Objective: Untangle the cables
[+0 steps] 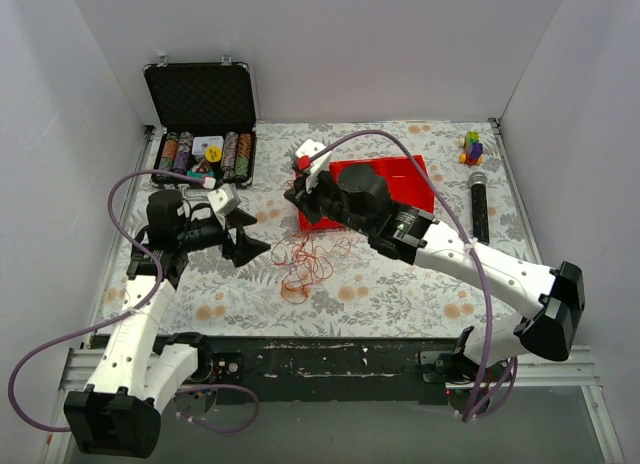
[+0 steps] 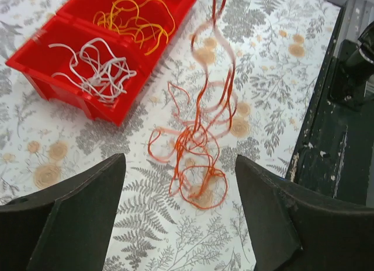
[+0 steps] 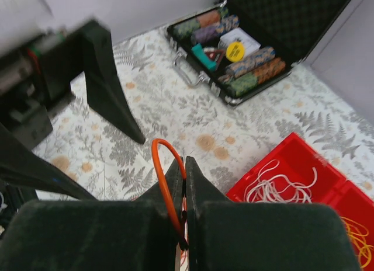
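A tangle of thin red cable point(image 1: 305, 262) lies on the floral cloth between the arms, and in the left wrist view point(image 2: 196, 151) one strand rises from it out of the top of the frame. My right gripper point(image 1: 297, 196) is shut on a loop of this red cable point(image 3: 156, 157), held above the pile; its jaws point(image 3: 184, 160) are closed tight. My left gripper point(image 1: 245, 246) is open and empty, its fingers point(image 2: 87, 195) just short of the pile. White cables point(image 2: 93, 69) and orange-yellow cables point(image 2: 137, 20) lie in separate compartments of a red bin point(image 2: 35, 61).
The red bin point(image 1: 410, 179) sits behind the right arm. An open black case of poker chips point(image 1: 200, 124) stands at the back left. A black microphone point(image 1: 480, 209) and a small toy of coloured blocks point(image 1: 471, 146) lie at the right.
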{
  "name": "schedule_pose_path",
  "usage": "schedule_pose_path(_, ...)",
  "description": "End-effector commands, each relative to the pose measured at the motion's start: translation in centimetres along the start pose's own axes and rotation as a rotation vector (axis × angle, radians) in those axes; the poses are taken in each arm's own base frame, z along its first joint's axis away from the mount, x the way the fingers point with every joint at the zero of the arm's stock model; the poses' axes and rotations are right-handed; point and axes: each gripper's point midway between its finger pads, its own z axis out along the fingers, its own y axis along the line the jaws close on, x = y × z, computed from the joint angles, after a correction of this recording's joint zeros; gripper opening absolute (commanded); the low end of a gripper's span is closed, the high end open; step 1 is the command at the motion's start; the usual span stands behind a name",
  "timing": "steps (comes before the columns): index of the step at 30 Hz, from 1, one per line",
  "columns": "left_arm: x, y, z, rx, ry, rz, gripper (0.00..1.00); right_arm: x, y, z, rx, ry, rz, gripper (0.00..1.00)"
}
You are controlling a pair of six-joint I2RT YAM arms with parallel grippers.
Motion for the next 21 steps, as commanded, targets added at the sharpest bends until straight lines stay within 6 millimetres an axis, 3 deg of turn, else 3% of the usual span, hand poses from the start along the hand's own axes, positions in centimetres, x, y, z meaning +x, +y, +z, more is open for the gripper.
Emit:
schedule_pose_path(1, 1.3, -0.9, -0.3, 0.015, -0.009, 0.121, 0.77, -6.7, -2.2, -3.3, 0.107, -0.146, 0.017, 0.01)
schedule_pose_path(6, 4.7, -1.7, 0.9, 0.097, 0.048, 0.128, 0.79, -9.9, -1.2, -4.7, 0.054, -0.204, 0.075, 0.01)
schedule_pose_path(8, 5.2, -1.7, 2.0, 0.121, 0.061, 0.11, 0.81, -10.8, -0.7, -5.1, 0.024, -0.217, 0.092, 0.01)
schedule_pose_path(16, 3.0, -1.2, 4.3, 0.163, -0.015, 0.039, 0.83, -13.0, 0.2, -6.1, -0.028, -0.262, 0.123, 0.01)
schedule_pose_path(21, 2.6, -2.7, 4.5, 0.261, -0.035, -0.023, 0.82, -13.4, 0.6, -6.3, -0.051, -0.272, 0.139, 0.01)
